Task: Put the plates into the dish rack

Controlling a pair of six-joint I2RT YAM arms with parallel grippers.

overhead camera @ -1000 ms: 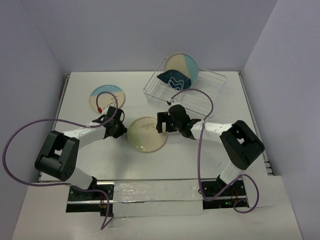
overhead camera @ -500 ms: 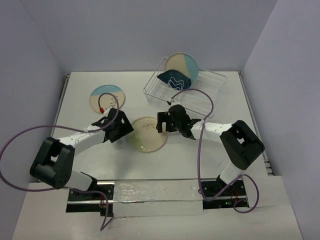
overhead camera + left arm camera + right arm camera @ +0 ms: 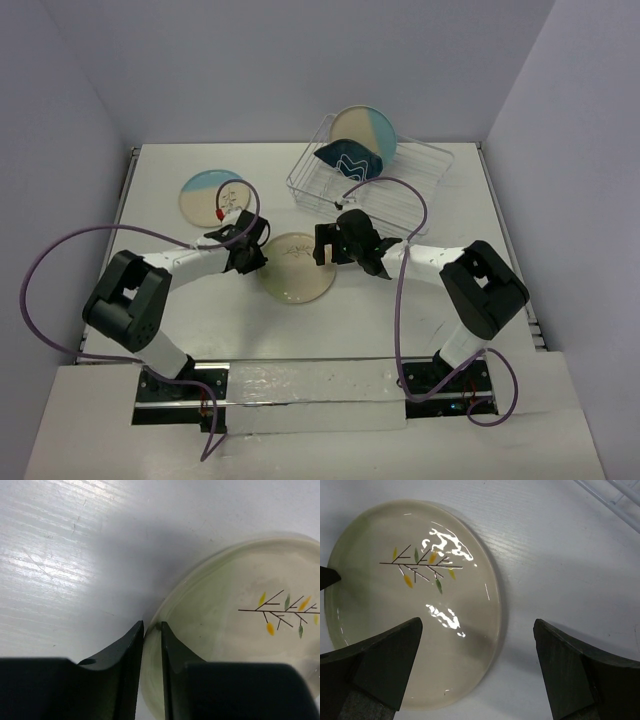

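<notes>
A cream plate with a sprig motif [image 3: 293,267] lies flat on the table's middle. My left gripper [image 3: 255,252] is at its left rim. In the left wrist view the fingers [image 3: 151,627] are nearly closed, with the rim of the plate [image 3: 235,645] between them. My right gripper [image 3: 325,245] is open and hovers over the plate's right edge [image 3: 395,605], one finger over the plate and one over the table [image 3: 478,625]. The wire dish rack [image 3: 420,165] stands at the back right and holds a dark blue plate [image 3: 345,160] and a cream-and-blue plate [image 3: 365,130] upright. Another cream-and-blue plate [image 3: 215,195] lies flat at the back left.
Purple cables loop from both arms over the table. Grey walls close in the table on the left, back and right. The rack's near corner lies just behind my right gripper.
My left gripper has moved right to the cream plate's left rim and is closing on it. My right gripper and the plates have stayed in place.
</notes>
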